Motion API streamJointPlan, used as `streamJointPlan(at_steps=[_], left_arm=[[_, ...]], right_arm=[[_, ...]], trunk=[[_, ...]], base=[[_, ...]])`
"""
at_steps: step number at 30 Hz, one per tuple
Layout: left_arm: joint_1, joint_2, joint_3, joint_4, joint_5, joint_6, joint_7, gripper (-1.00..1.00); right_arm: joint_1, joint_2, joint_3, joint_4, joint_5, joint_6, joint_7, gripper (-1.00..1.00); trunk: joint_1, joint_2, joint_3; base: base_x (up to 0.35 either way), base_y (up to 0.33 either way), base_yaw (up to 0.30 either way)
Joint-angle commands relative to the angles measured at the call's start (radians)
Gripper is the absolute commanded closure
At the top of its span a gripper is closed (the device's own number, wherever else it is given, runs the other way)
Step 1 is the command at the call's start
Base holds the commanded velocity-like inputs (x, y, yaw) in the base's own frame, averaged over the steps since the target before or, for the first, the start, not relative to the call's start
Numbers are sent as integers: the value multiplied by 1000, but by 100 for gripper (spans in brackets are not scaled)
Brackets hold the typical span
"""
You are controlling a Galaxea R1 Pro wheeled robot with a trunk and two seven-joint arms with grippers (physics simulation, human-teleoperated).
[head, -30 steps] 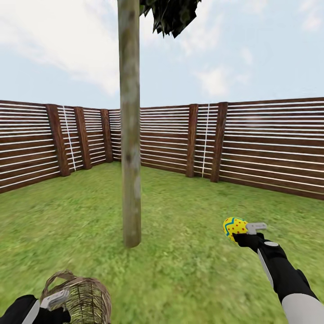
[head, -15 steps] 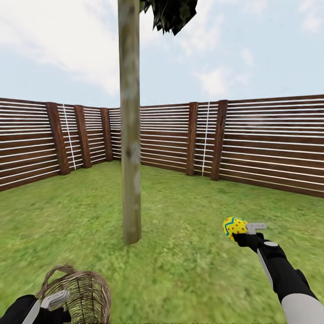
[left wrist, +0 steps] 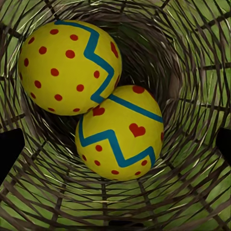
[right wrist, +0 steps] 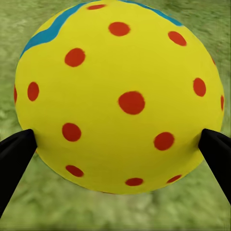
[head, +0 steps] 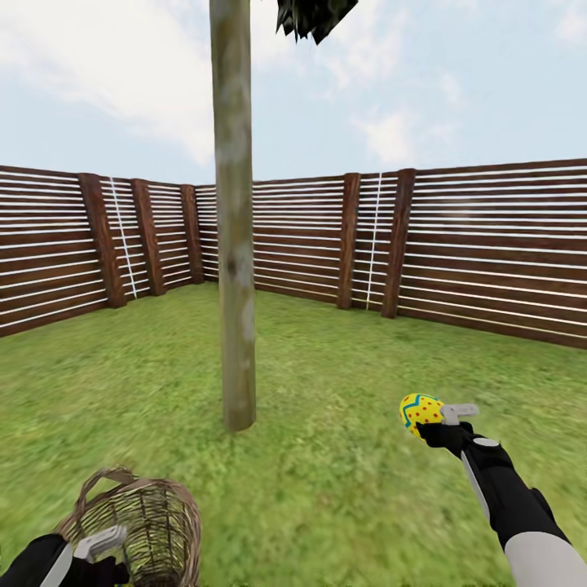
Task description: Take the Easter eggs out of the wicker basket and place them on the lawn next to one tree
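My right gripper (head: 434,414) is shut on one Easter egg (head: 420,410), yellow with red dots and a blue band, held above the lawn (head: 342,489) to the right of the tree (head: 236,244). In the right wrist view that egg (right wrist: 120,96) sits between the black fingers (right wrist: 14,154). At the lower left my left gripper (head: 104,541) is open at the wicker basket's mouth. The left wrist view looks into the basket (left wrist: 192,62), where two more eggs lie touching: one dotted (left wrist: 67,65), one with hearts (left wrist: 120,134).
The tree's trunk meets the grass at its base (head: 239,417), a short way ahead and between my arms. A dark brown slatted fence (head: 489,253) with thick posts closes the garden behind. Open grass lies around the trunk.
The whole picture has shifted up a little, so the camera has moved. More of the basket shows now. My right gripper keeps its hold, and both grippers keep their places in the view.
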State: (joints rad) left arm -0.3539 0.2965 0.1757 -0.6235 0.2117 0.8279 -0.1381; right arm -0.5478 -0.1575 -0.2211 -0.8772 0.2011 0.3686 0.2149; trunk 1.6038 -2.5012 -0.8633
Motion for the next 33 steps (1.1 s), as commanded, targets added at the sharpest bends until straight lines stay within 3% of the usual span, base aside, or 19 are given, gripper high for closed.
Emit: streamJointPlan(at_steps=[1, 20, 27, 33], left_arm=[[0, 0, 4, -1, -2, 5, -5, -100], [0, 0, 2, -1, -1, 5, -5, -100], [0, -7, 1, -12, 3, 7, -8, -100], [0, -29, -2, -6, 0, 7, -5, -100]], right_arm=[[0, 1, -3, -2, 11, 4, 9, 100], [0, 3, -1, 2, 12, 4, 9, 100], [0, 1, -3, 0, 12, 4, 10, 100], [-1, 5, -2, 1, 12, 5, 9, 100]], trunk=[[0, -1, -5], [9, -5, -79], [9, -5, -79], [9, -5, -79]], base=[[0, 0, 0], [0, 0, 0], [71, 0, 0], [125, -4, 0]])
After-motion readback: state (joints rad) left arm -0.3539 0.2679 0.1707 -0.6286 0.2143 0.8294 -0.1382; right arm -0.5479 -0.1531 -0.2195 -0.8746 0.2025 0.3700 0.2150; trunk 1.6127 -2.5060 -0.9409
